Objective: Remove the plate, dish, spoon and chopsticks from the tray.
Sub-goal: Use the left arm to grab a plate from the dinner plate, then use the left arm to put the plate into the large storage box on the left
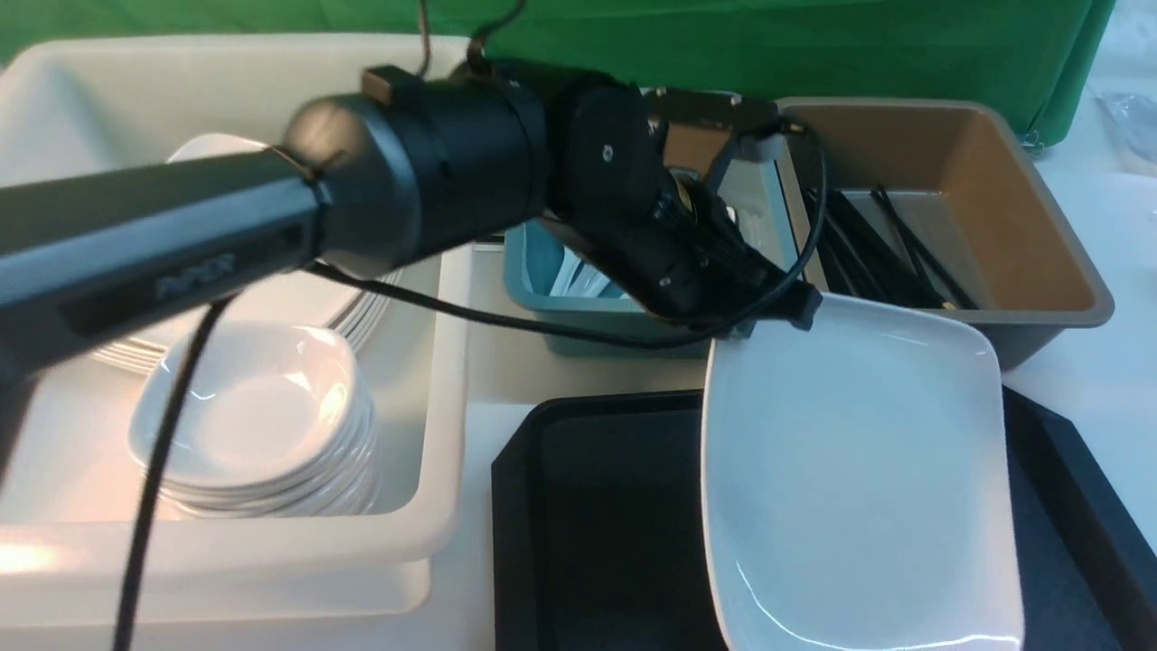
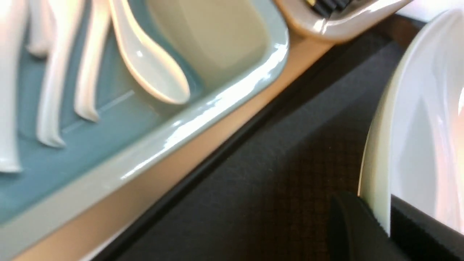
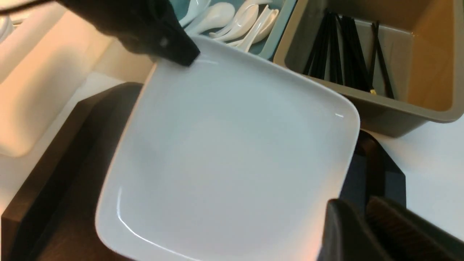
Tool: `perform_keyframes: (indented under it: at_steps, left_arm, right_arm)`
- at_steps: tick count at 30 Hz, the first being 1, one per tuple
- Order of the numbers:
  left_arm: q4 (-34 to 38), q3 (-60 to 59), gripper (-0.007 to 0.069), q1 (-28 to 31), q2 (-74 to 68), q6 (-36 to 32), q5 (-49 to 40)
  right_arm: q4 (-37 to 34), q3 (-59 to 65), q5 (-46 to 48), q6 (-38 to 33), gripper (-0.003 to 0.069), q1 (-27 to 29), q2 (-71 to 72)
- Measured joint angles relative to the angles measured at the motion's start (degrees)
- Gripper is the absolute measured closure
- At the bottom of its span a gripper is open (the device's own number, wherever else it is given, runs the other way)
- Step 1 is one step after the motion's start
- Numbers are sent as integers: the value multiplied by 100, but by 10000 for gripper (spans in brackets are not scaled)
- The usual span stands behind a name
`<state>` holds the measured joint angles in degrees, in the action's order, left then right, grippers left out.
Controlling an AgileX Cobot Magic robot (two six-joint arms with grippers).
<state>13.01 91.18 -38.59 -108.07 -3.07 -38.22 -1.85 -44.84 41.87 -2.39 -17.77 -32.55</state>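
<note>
left gripper (image 1: 795, 312) clamped on plate (image 1: 859, 470) rim at tray's (image 1: 597, 506) far side, plate tilted over tray's right half, tray's left floor open; right gripper (image 3: 362, 232) at tray's near-right, grip unclear.

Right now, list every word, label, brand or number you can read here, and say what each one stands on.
No text here can be read.
Raised lettering on the side of the left arm: too blurred to read.
The plate, the tray, the teal tub and the brown tub: no writing shows.
</note>
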Motion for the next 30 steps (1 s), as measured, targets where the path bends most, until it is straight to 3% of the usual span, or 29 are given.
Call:
perform_keyframes:
  at_steps: [12, 18, 30]
  left_arm:
    - [-340, 134, 608, 254, 860, -17, -352]
    - [-141, 275, 605, 570, 1088, -44, -513]
    - [-137, 278, 603, 588, 1151, -129, -653]
  right_arm:
    - [4, 0, -43, 0, 526, 0, 0]
    - [4, 0, -83, 5, 519, 0, 0]
    - [4, 0, -83, 5, 515, 0, 0]
